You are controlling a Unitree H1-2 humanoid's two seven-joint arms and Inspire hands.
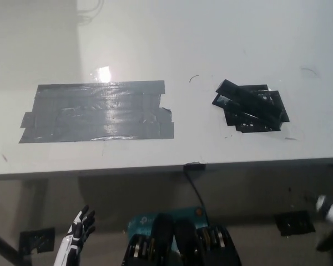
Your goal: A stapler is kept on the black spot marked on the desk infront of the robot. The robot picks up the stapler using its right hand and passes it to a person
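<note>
The stapler [250, 101] lies on the white desk [255, 44], on the black spot [254, 119] of tape right of centre. It is black on black, so its outline is hard to separate from the tape; it shows as a long dark bar running diagonally from upper left to lower right across the patch. Nothing touches it or stands around it.

To its left, well apart, a broad grey tape patch [97, 112] is stuck flat to the desk, with a bright glare on its upper edge. A black cable [195, 185] drops from a small clip at the desk's front edge toward a teal device [147, 220] on the floor below. Two dark floor plates [295, 223] sit beneath the desk.

The white left hand [80, 228] hangs low at the lower left, below the desk edge, fingers spread and holding nothing. The right hand [330, 219] is a blurred shape at the far right edge, held higher than the desk top and cut off by the frame; whether it is released or clenched cannot be told.
</note>
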